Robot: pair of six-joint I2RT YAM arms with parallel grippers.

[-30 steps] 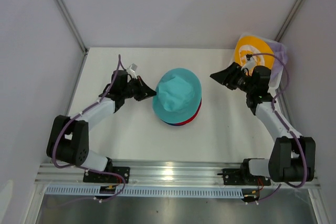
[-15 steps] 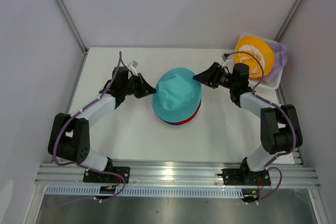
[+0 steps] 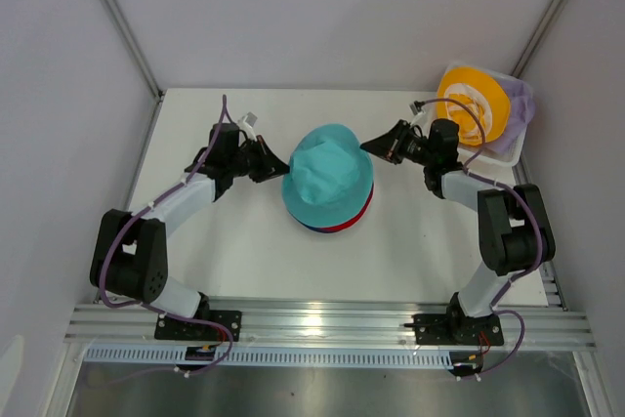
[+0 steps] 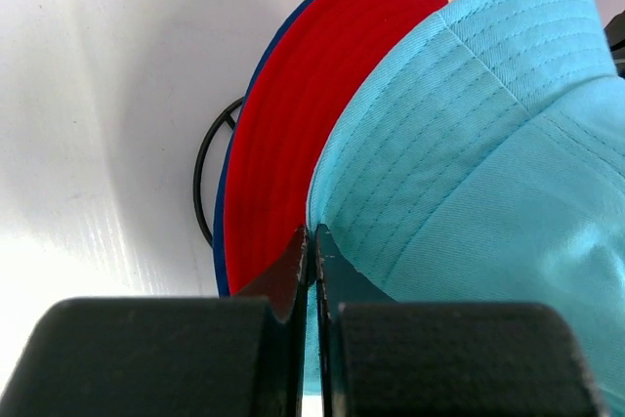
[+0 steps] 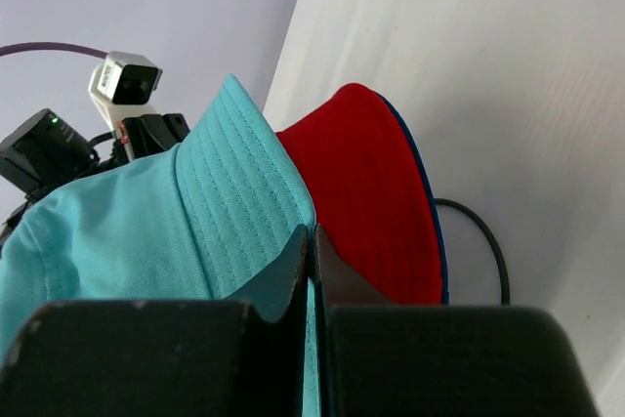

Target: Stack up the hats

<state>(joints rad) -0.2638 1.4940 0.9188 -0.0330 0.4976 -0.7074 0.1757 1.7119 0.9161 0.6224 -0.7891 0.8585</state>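
Began at the left: saw the left jaws squeezed shut on the left rim of the teal hat (image 3: 330, 175), with the thin brim pinched right between them. Found that teal hat on top of a pile in the middle of the table (image 3: 234, 251), with the red hat (image 4: 293, 144) under it and the navy hat (image 4: 221, 251) at the bottom, just a thin blue edge peeking out. Spotted a thin black wire frame (image 4: 198, 173) lying on the table under the pile. On the other side, saw the right jaws closed on the right rim of the same teal hat. Farther right, in the far corner, found the yellow hat (image 3: 474, 95) sitting in the white basket (image 3: 500, 155), with a bit of the lavender hat (image 3: 524, 104) under it.

Judged the step in hand as settling the teal hat down over the red one, with 3 hats piled and more to go. Seemed best to move both sides together and at the same height, to avoid tipping the top. Seemed wise to pull gently, to avoid losing the soft brim or dragging the red hat sideways. Better to line up the round tops first, then let go on both sides at once.
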